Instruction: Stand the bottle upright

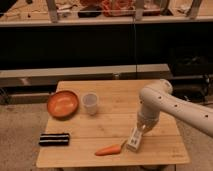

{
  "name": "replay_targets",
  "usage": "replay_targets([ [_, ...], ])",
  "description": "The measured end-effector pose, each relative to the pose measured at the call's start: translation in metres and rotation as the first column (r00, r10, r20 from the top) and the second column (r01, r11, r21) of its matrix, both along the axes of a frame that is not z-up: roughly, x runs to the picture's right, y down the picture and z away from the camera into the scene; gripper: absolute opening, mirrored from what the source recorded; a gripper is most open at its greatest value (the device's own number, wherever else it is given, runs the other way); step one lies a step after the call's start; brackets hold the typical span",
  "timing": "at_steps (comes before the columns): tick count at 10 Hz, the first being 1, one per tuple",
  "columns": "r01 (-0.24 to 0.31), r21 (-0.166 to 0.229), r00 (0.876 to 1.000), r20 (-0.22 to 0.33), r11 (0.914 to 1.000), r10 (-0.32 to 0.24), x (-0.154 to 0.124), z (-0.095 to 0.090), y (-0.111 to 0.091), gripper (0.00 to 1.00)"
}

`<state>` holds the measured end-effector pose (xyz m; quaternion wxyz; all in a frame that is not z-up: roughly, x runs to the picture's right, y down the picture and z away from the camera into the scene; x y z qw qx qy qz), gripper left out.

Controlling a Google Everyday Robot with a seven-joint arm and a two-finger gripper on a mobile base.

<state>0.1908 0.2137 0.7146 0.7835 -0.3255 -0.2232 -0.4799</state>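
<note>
1. Left of the counter (pixel 85 127): a dark flat pack (pixel 55 139) near the front edge, with an orange bowl (pixel 62 104) behind it. No part in the task.
2. Just right of the bowl: a translucent cup (pixel 90 103), upright and well apart from the work.
3. Centre front: a carrot (pixel 109 149), lying along the front edge. Tip near or touching the bottle; cannot tell which.
4. Right of the carrot: the bottle (pixel 134 139), at the counter's front right, apparently lying or steeply tilted rather than standing. Judged not yet upright, so the main step is left to do.
5. Directly at the bottle's far end: the end effector (pixel 141 128), at or on the bottle. Cannot tell how far open, nor whether anything is gripped.
6. Further right: the white arm (pixel 157 97), entering from the right edge and bent at a rounded elbow over the counter's right side. Wrist pointing down and slightly left toward the bottle.
7. Progress, as a judgement: approach made, grip uncertain. Left to do: a secure hold, tipping onto the base, and release without a topple toward the carrot.
</note>
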Motion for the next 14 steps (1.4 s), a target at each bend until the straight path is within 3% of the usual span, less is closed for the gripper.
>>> replay_targets([
  [2,0.041,0.02,0.998,0.055,0.999,-0.042,-0.001,0.01,-0.002,0.8],
  [7,0.121,0.067,0.987,0.096,0.9905,-0.127,0.005,0.028,-0.006,0.8],
  [10,0.125,0.104,0.987,0.091,0.9867,-0.135,0.007,0.048,0.001,0.8],
  [12,0.104,0.138,0.989,0.087,0.9849,-0.117,0.011,0.057,0.004,0.8],
  [14,0.075,0.145,0.992,0.093,0.9866,-0.089,0.014,0.067,0.011,0.8],
])
